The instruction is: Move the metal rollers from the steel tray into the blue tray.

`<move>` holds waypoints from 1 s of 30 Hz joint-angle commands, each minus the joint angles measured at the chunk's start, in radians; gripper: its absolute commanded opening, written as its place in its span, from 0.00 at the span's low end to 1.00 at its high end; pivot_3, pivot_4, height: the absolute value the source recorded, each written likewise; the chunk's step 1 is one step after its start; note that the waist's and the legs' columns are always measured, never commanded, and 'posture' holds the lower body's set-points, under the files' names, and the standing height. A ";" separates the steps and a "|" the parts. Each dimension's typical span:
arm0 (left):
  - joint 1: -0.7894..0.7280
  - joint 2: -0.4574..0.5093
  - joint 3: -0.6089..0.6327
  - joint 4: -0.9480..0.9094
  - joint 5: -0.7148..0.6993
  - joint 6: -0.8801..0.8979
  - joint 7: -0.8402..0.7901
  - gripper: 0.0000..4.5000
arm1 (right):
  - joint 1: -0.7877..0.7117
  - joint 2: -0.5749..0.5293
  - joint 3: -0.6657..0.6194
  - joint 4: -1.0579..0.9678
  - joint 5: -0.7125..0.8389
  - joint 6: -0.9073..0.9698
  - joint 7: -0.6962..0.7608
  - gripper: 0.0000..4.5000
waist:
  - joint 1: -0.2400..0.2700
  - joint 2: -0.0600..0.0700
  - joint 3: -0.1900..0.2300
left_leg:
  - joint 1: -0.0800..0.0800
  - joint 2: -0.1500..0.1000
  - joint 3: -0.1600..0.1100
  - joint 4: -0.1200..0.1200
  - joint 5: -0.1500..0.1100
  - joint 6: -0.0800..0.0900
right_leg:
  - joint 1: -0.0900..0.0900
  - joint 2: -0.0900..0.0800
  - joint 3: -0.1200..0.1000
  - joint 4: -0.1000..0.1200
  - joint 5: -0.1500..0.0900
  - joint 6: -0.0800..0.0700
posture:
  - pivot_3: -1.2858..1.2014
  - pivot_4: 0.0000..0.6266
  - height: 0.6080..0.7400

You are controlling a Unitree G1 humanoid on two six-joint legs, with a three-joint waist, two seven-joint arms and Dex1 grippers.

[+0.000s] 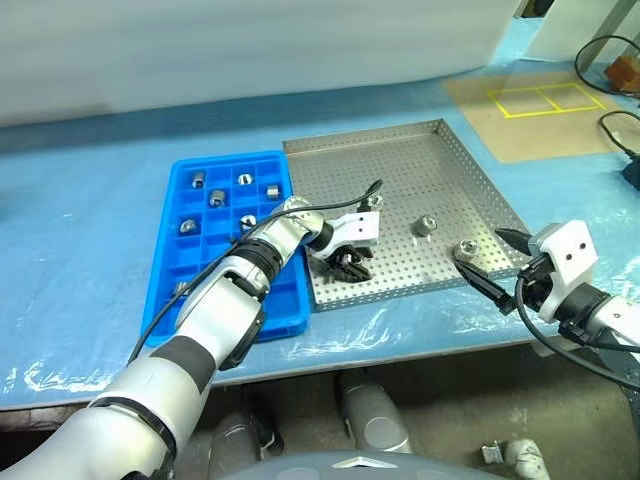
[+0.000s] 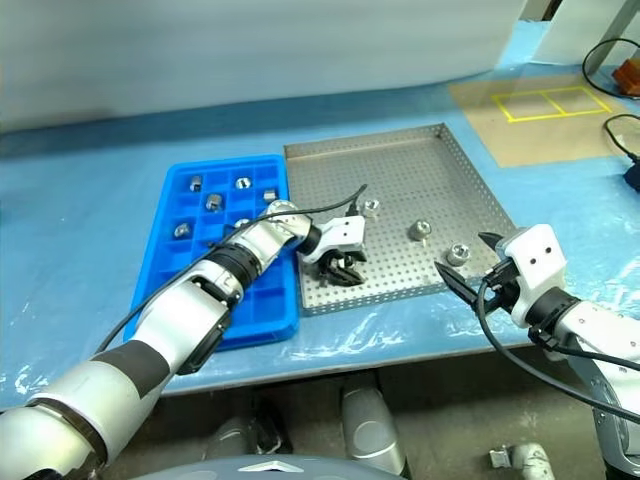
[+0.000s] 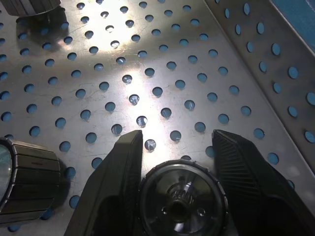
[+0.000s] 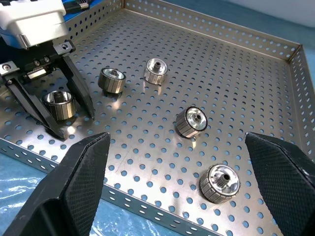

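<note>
Head view: the left arm reaches across the blue tray (image 1: 222, 300) on the desk (image 1: 80, 250), its left gripper (image 1: 350, 266) angled down onto the steel tray (image 1: 420, 160).

Left wrist view: the jaws bracket one of the metal rollers (image 3: 181, 202), both fingers (image 3: 114, 187) touching it.

Right wrist view: the right gripper (image 4: 183, 183) hovers by the steel tray's near rim, jaws spread wide and empty, four more rollers loose ahead.

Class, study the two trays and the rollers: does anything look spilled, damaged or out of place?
Nothing stands out. The loose metal rollers all sit inside the steel tray, none on the table. Those already moved lie in compartments of the blue tray. The left gripper straddles one roller near the tray's front rim.
</note>
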 commanded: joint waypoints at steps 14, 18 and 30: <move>0.095 0.108 0.125 -0.334 -0.142 0.075 -0.042 0.45 | -0.152 -0.022 0.052 0.070 -0.002 -0.046 0.033 1.00 | 0.006 0.000 0.001 | -0.002 -0.002 0.000 -0.002 0.000 0.001 | -0.001 -0.003 -0.002 0.000 0.004 -0.006 | 0.28 0.24 1.00; 0.110 0.163 0.166 -0.474 -0.171 0.065 0.012 0.45 | -0.228 -0.033 0.074 0.088 0.013 -0.037 0.055 1.00 | 0.010 0.000 0.001 | -0.003 -0.002 0.000 -0.002 0.001 0.004 | -0.002 -0.004 -0.003 0.001 0.004 -0.006 | 0.29 0.24 1.00; 0.314 0.422 0.295 -0.998 -0.370 0.399 0.016 0.45 | -0.676 0.096 0.458 0.301 0.001 -0.091 0.246 1.00 | 0.077 0.001 0.002 | -0.001 0.002 0.000 -0.002 0.005 -0.002 | -0.008 -0.003 -0.003 0.014 0.004 -0.007 | 0.40 0.24 1.00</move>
